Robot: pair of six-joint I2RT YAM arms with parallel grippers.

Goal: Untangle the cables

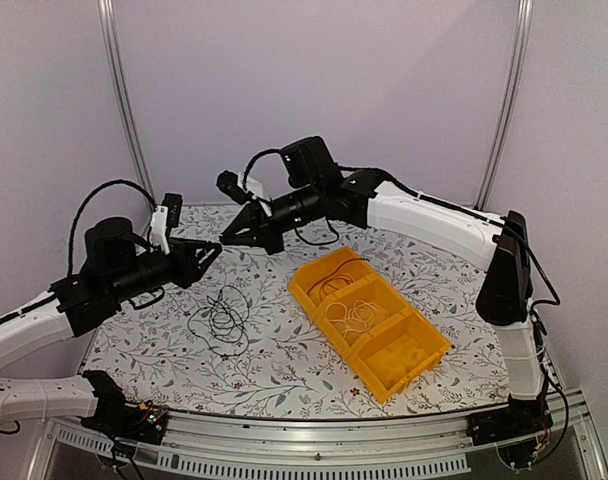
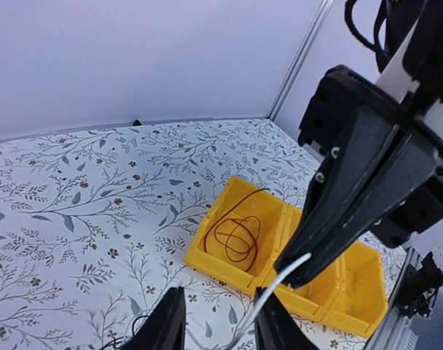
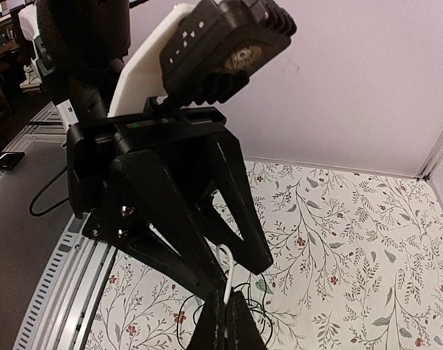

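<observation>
- One table [image 1: 284, 375] with a flower-patterned top carries everything.
- Both arms reach in from its near edge, the left arm [image 1: 44, 320] low and the right arm [image 1: 434, 225] bent high. Their tips meet above the table's far left part.
- A yellow bin [image 1: 409, 372] lies slantwise right of centre and is split into three compartments in a row.
- The right claw [image 2: 298, 271] is pinched tight on a white cable [image 2: 276, 284] and holds it clear of the table.
- The left claw [image 2: 221, 321] stands with its fingers apart. The white cable runs down between them, and whether it touches either finger cannot be told.
- Black cables [image 1: 222, 320] lie in a loose tangle on the table, left of the bin and nearer than the two claws.
- A reddish-brown cable [image 2: 236, 237] sits coiled in the bin's far compartment.
- A pale coil [image 1: 352, 315] of thin cable rests in the middle compartment.
</observation>
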